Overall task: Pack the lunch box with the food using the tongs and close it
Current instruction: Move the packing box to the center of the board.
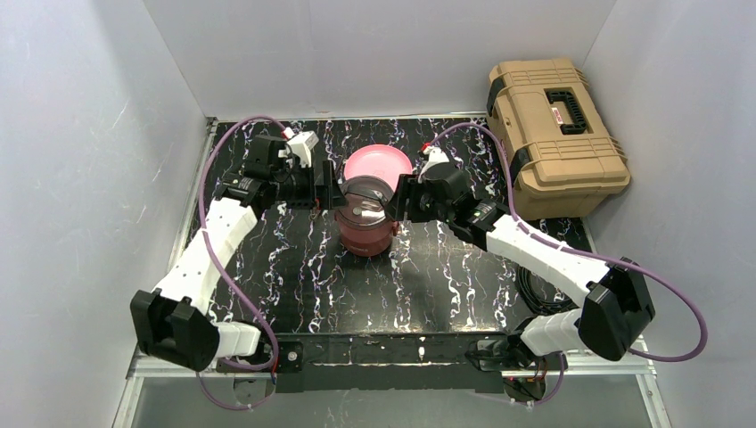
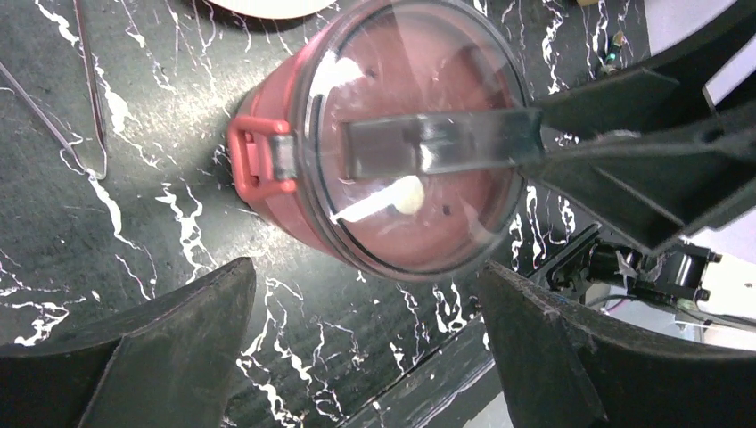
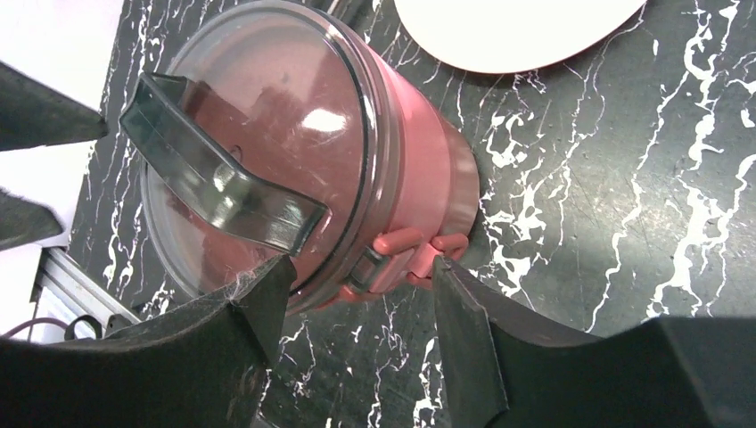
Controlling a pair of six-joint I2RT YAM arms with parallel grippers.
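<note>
The maroon lunch box (image 1: 365, 234) stands stacked in the table's middle, its clear top lid (image 2: 419, 223) on and the dark handle (image 3: 218, 183) across it. My left gripper (image 2: 365, 285) is open just left of the box, holding nothing. On the right side of the box my right gripper (image 3: 357, 276) is open, with the side latch (image 3: 401, 259) between its fingertips. A second red latch (image 2: 258, 156) shows on the left side. The thin tongs (image 2: 89, 80) lie on the table beyond the box. The food is hidden from view.
An empty pink plate (image 1: 379, 165) lies right behind the lunch box. A large tan toolbox (image 1: 553, 134) sits at the back right corner. White walls enclose the black marbled table (image 1: 294, 276) on three sides.
</note>
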